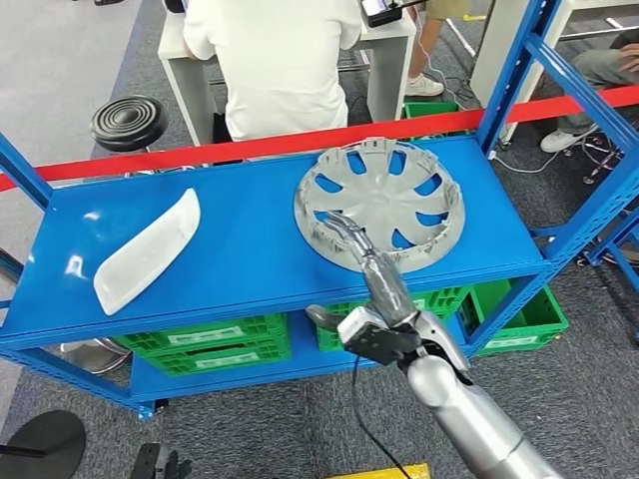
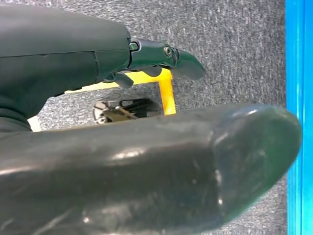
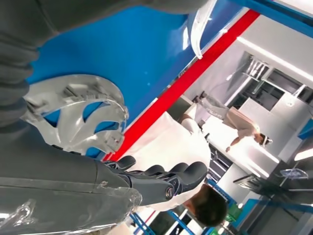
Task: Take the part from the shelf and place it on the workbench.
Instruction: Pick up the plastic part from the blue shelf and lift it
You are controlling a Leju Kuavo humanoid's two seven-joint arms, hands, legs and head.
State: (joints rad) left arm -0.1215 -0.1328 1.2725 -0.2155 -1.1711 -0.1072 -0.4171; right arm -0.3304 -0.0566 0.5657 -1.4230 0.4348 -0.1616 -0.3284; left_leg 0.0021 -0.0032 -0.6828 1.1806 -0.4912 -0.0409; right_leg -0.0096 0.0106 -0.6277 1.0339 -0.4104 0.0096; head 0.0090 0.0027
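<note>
My right hand (image 1: 374,282) reaches over the round grey plastic hubcap (image 1: 379,204), fingers (image 3: 177,174) extended, holding nothing; left hand (image 2: 147,161) fingers apart.

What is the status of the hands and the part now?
Right hand open, fingers over near rim of wheel cover, not gripping. Left hand hangs empty. Cover flat on shelf. Nothing in the way.
</note>
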